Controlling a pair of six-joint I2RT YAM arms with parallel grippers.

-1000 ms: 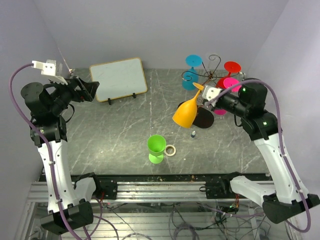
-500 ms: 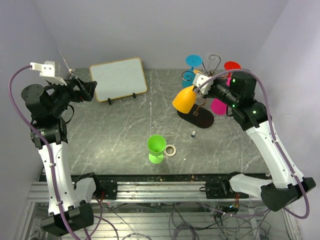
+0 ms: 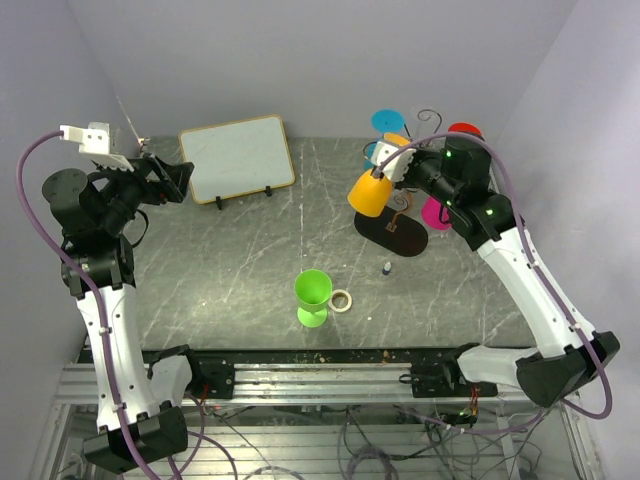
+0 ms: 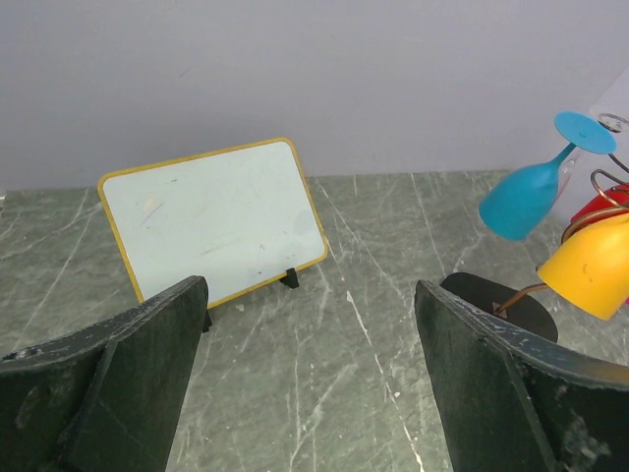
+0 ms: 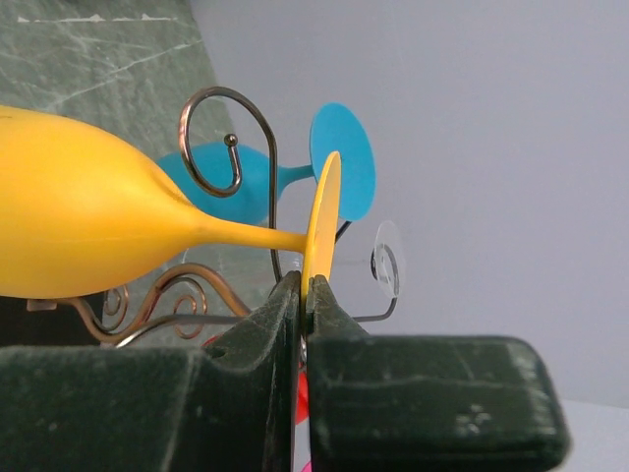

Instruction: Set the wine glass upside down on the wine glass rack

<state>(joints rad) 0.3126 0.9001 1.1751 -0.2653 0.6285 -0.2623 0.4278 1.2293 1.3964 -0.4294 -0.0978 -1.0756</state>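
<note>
My right gripper [image 3: 405, 160] is shut on the flat foot of a yellow wine glass [image 3: 368, 192], held tilted with the bowl down-left beside the wine glass rack [image 3: 428, 135]. In the right wrist view the jaws [image 5: 307, 287] pinch the yellow foot; the yellow glass [image 5: 88, 236] lies sideways, its stem next to a curled hook [image 5: 224, 138] of the rack. Blue [image 3: 386, 122], red [image 3: 464, 131] and pink [image 3: 436, 212] glasses hang on the rack above its black oval base [image 3: 392, 235]. My left gripper [image 3: 178, 180] is open and empty, raised at far left.
A green goblet [image 3: 313, 296] stands upright near the front middle with a tape ring [image 3: 342, 300] beside it. A small dark item [image 3: 386, 268] lies nearby. A yellow-framed whiteboard [image 3: 237, 157] stands at the back left. Walls close both sides.
My right gripper has carried the yellow glass back toward the rack, the bowl swinging from low over the base to beside the hooks. The left arm has not moved.
</note>
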